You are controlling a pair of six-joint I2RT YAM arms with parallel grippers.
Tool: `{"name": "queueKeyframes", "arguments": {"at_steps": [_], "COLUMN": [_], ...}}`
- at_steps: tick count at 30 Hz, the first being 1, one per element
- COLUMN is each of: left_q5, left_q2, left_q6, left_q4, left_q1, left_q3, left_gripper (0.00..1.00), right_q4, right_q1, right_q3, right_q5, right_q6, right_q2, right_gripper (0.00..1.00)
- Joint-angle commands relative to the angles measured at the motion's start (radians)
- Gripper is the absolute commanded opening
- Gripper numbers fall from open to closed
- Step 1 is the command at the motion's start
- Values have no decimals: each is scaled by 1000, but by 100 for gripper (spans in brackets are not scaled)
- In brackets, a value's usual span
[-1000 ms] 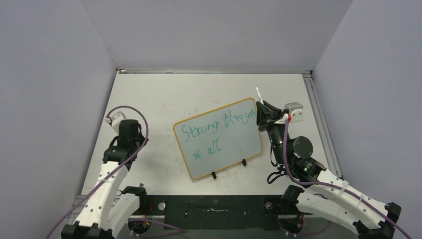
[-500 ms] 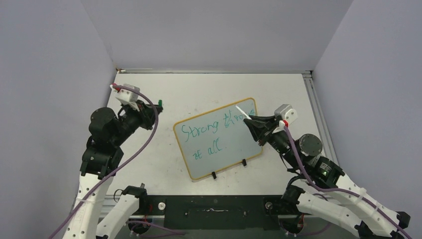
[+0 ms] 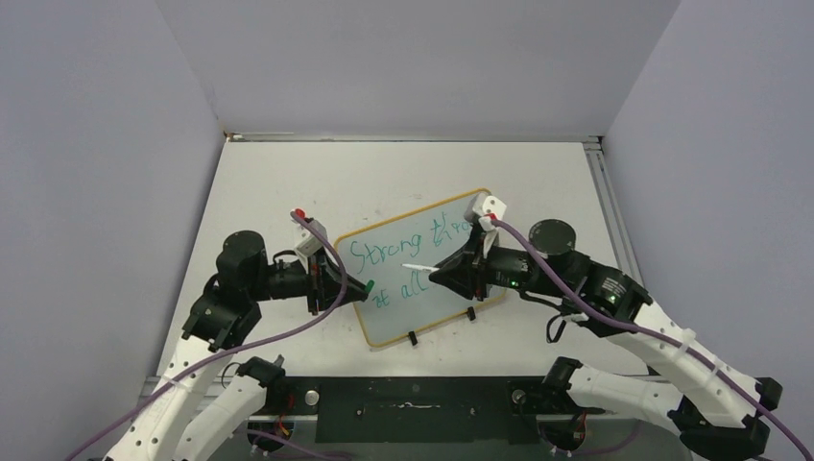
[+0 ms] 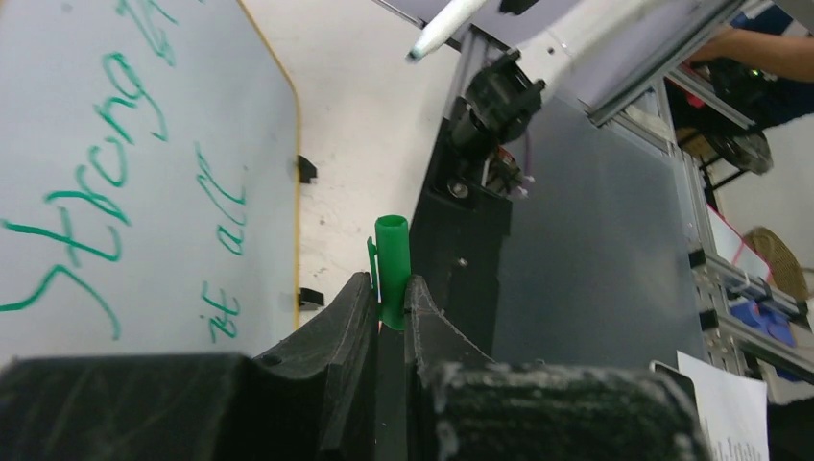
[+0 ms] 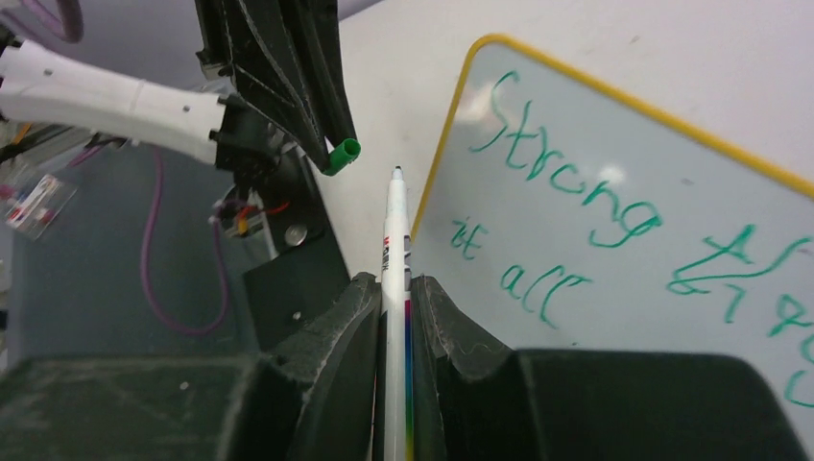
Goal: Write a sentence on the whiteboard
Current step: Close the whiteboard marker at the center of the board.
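The whiteboard (image 3: 389, 322) lies tilted on the table, yellow-framed, with the green sentence (image 3: 389, 252) in two lines, also readable in the left wrist view (image 4: 106, 163) and right wrist view (image 5: 576, 192). My left gripper (image 3: 347, 288) hovers at the board's left edge, shut on a green marker cap (image 3: 366, 287) whose open end sticks out past the fingertips (image 4: 391, 259). My right gripper (image 3: 437, 276) is over the board, shut on a white marker (image 3: 418, 267). The marker's bare tip (image 5: 395, 230) points left at the cap (image 5: 342, 154), a short gap apart.
Two black clips (image 3: 412, 337) (image 3: 471, 313) sit on the board's near long edge. A black base plate (image 3: 413, 408) runs along the table's near edge. An aluminium rail (image 3: 614, 230) lines the right side. Grey walls enclose the table.
Both arms swung inward over the board. The left gripper brought the cap from the far left; the right gripper turned the marker from the board's far right corner to point left.
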Motion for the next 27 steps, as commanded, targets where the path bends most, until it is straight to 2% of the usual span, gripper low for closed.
{"name": "queueKeyframes", "arguments": {"at_steps": [1, 10, 14, 19, 27], "left_q5": [33, 9, 4, 2, 5], "left_q2": [-34, -8, 7, 14, 37], "left_q6": [1, 15, 18, 22, 30], "left_q4": [27, 70, 71, 67, 58], "left_q1": [-80, -214, -236, -251, -273], "left_q3": [-38, -115, -119, -117, -110], "left_gripper": [0, 0, 0, 0, 0], "right_q4": [-92, -202, -218, -215, -196], "right_q1": [-12, -89, -143, -148, -147], "right_q3": [52, 70, 59, 37, 2], "right_q5": [-220, -399, -516, -598, -661], "right_q6": [55, 26, 18, 14, 6], "right_q2": [72, 143, 153, 177, 203], "right_gripper": [5, 5, 5, 5, 5]}}
